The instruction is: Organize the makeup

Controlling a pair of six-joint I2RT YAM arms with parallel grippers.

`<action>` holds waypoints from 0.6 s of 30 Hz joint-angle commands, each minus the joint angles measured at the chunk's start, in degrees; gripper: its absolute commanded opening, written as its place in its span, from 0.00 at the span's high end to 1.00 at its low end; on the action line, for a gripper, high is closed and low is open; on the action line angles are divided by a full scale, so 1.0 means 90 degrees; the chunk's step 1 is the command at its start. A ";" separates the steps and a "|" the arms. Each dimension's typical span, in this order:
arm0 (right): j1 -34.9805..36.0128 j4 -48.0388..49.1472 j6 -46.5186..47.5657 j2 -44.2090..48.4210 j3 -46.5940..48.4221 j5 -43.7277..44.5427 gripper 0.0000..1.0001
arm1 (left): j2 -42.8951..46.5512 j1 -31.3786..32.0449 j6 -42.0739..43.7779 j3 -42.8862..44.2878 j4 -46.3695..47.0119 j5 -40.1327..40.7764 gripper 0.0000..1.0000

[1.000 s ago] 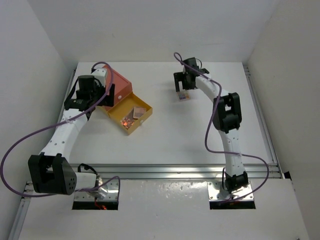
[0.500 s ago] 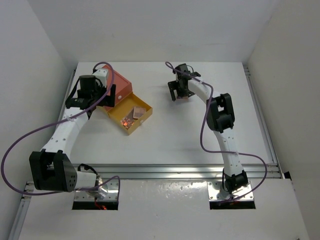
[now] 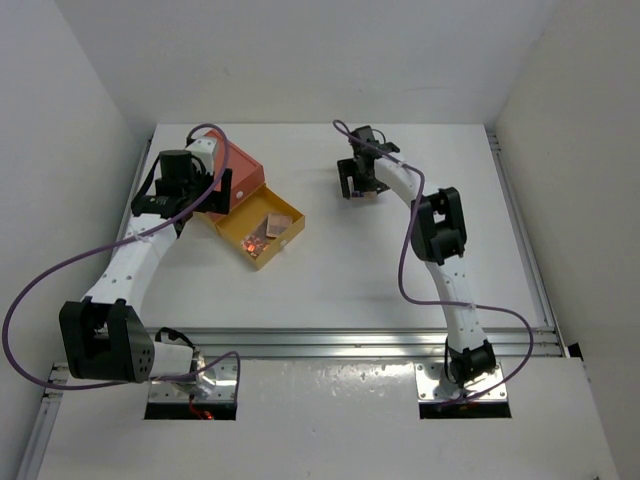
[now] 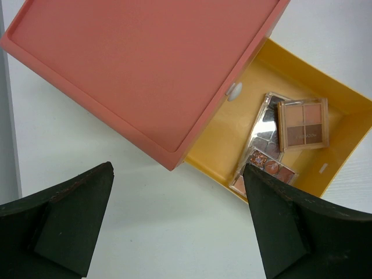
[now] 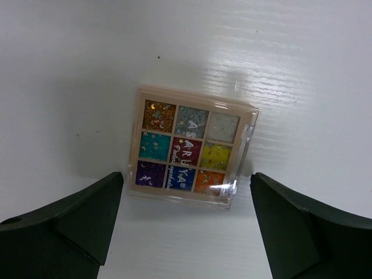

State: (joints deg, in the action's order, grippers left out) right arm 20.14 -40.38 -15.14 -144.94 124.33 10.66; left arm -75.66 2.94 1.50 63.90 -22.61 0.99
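Note:
A multicoloured nine-square eyeshadow palette (image 5: pixel 189 145) lies flat on the white table. My right gripper (image 5: pixel 186 195) hovers over it, open, with a finger on either side of its near edge and not touching it. In the top view the right gripper (image 3: pixel 357 187) is at the far middle of the table. The yellow drawer (image 4: pixel 343 99) holds three palettes: a pinkish-brown four-square one (image 4: pixel 302 122), a greyish one under it (image 4: pixel 266 125) and a glittery one (image 4: pixel 264 168). My left gripper (image 4: pixel 177 174) is open and empty above the orange box. No brushes or sticks are in view.
The orange box (image 3: pixel 240 165) stands at the far left with its yellow drawer (image 3: pixel 262 228) pulled out toward the table's middle. Its flat orange top (image 4: pixel 145 64) fills the upper left wrist view. White walls close in the table on three sides.
My right gripper has come down towards the multicoloured palette and turned a little. The left arm and the drawer have not moved.

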 commanded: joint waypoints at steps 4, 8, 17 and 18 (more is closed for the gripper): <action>-0.0060 -0.0005 -0.1267 -0.0281 0.0091 -0.0295 0.15 | 0.0018 0.0044 0.0058 0.0185 0.0178 -0.0062 0.00; -0.0080 -0.0318 -0.1560 -0.0379 0.0218 -0.0061 0.24 | 0.0076 0.0044 0.0058 0.0185 0.0178 -0.0062 0.00; -0.0050 0.0003 -0.1531 0.0195 -0.0590 -0.0080 0.69 | 0.0135 0.0044 0.0058 0.0069 0.0237 -0.0062 0.00; -0.0050 0.0111 -0.1434 0.0390 -0.0679 -0.0100 0.70 | 0.0193 0.0044 0.0058 0.0068 0.0237 -0.0062 0.00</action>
State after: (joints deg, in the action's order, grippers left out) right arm 19.59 -38.96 -27.42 -144.22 122.26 11.11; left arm -75.66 2.94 1.50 63.90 -22.55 0.84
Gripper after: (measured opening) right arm 0.681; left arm 0.997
